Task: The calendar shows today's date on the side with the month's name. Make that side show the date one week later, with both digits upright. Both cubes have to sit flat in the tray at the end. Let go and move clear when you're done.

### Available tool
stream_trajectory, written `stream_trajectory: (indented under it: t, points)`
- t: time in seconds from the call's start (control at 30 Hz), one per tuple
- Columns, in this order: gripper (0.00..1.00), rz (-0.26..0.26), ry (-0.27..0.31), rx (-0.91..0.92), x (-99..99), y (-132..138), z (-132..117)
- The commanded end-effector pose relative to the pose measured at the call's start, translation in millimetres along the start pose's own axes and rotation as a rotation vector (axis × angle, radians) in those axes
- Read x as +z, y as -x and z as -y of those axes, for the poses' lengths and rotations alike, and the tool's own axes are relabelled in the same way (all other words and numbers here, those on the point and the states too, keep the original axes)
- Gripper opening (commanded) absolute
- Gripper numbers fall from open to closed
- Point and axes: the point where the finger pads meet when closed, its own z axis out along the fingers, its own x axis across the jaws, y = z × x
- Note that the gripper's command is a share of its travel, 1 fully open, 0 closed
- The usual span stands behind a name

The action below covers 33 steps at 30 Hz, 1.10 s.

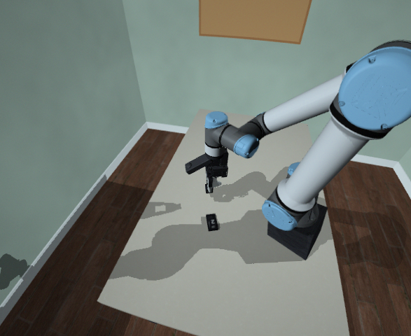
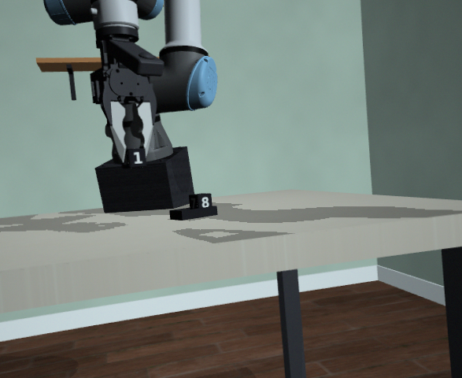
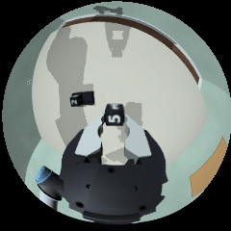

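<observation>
My gripper [image 1: 209, 187] [image 2: 135, 157] [image 3: 115, 114] is shut on a black cube [image 1: 207, 191] [image 2: 138, 157] [image 3: 115, 115] and holds it in the air above the table, away from the tray. This cube shows an upright 1 in the exterior view and a 5 turned sideways in the wrist view. The other black cube [image 1: 212, 222] [image 2: 204, 201] [image 3: 75, 100] sits at one end of the black tray [image 1: 209, 217] [image 2: 180, 214] [image 3: 88, 98]. It shows 8 and a dark 7 in the exterior view, and a 2 on top. The month's name cannot be read.
The tray stands on the pale table [image 1: 270, 289] [image 2: 120, 252] [image 3: 159, 87]. The arm's black base block [image 1: 295, 231] [image 2: 137, 187] stands beyond the tray in the exterior view and to its right in the top view. Shadows of the arm cross the table.
</observation>
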Motion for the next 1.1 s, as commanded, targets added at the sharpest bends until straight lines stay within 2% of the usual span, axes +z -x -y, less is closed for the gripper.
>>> stream_trajectory:
  t: [0.0,0.47,0.7,0.77,1.07]
  points:
    - [0.11,-0.001,-0.001,0.003,-0.3,0,0]
    - [0.11,-0.001,0.0,0.003,5.1,0,0]
    - [0.11,-0.001,0.0,0.003,24.9,0,1]
    - [0.11,-0.001,0.0,0.003,24.9,0,1]
    - [0.11,-0.001,0.0,0.003,60.5,0,1]
